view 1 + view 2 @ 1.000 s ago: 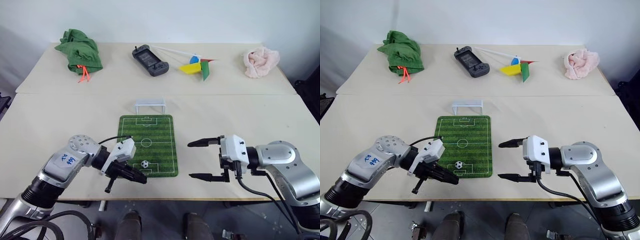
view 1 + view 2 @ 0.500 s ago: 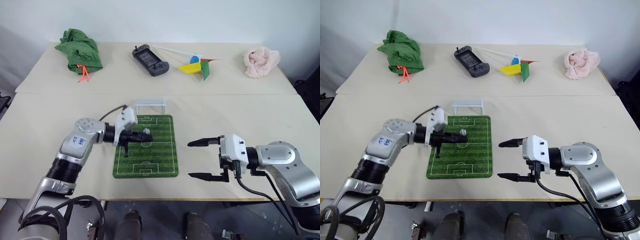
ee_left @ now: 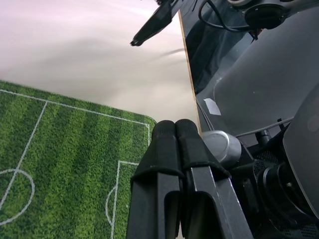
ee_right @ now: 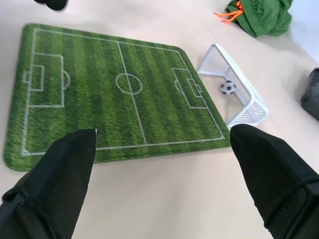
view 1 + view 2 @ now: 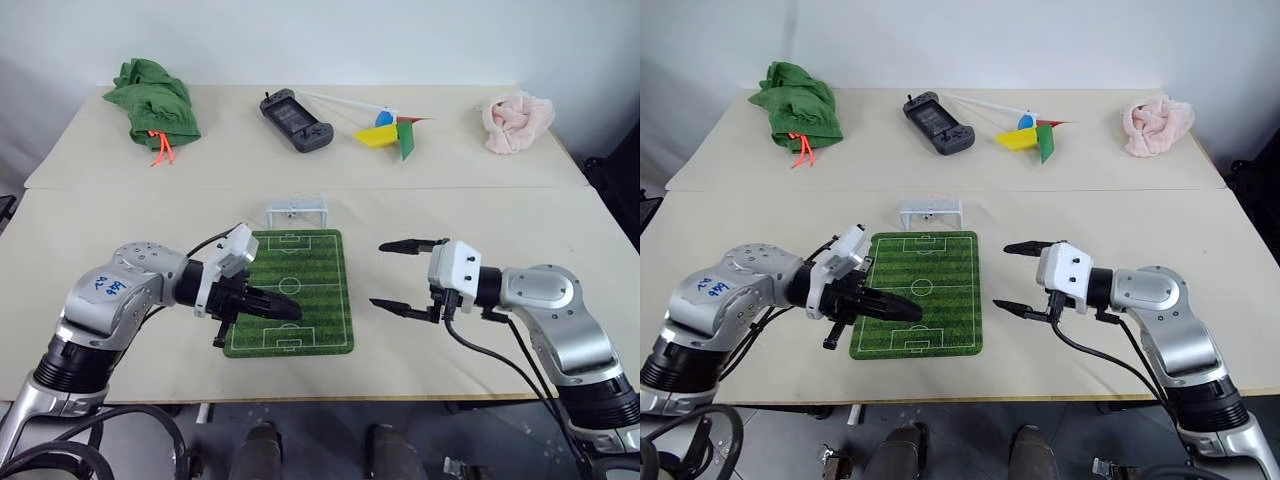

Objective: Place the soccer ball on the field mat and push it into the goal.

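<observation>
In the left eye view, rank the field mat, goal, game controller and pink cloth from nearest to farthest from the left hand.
1. field mat, directly under the left hand
2. goal, beyond the mat's far end
3. game controller, far table, centre
4. pink cloth, far right corner
</observation>
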